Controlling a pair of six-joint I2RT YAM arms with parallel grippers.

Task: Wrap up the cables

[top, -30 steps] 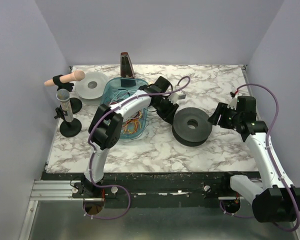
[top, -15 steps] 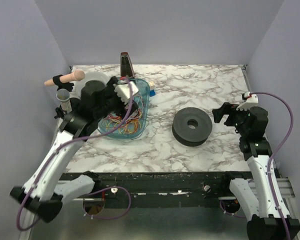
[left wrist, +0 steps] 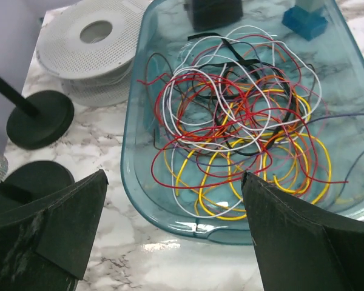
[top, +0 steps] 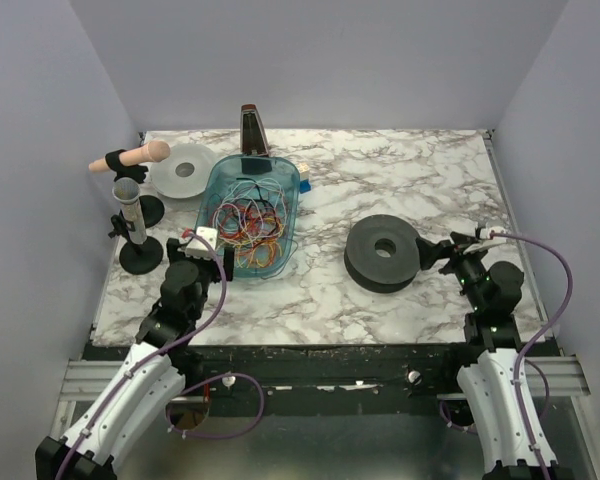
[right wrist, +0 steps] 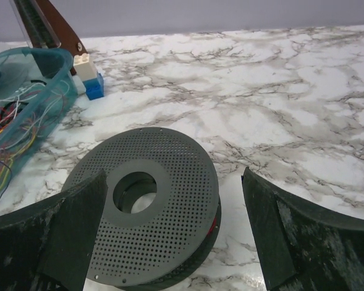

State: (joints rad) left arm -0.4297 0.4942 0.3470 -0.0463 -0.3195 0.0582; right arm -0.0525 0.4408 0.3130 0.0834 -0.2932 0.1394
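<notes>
The cables (top: 248, 222) lie as a loose tangle of red, yellow, white and orange wire (left wrist: 242, 121) inside a teal tub (top: 215, 180). My left gripper (top: 212, 262) is open just short of the tub's near rim (left wrist: 133, 176), with nothing between its fingers (left wrist: 175, 182). My right gripper (top: 435, 253) is open beside the right side of the black spool (top: 383, 253). In the right wrist view the spool (right wrist: 148, 212) lies flat in front of the empty right gripper (right wrist: 174, 182). A sliver of red (right wrist: 213, 225) shows between the spool's flanges.
A white spool (top: 183, 172) lies at the back left, with two black-based stands (top: 140, 250) in front of it along the left edge. A metronome (top: 253, 130) is behind the tub and a blue block (top: 304, 183) is by its back right corner. Walls close in both sides.
The left arm has moved left and up, and the right has stayed beside the spool. The left gripper left the spool, passed over the tub and now faces it from the front. Both grippers have opened wide.
</notes>
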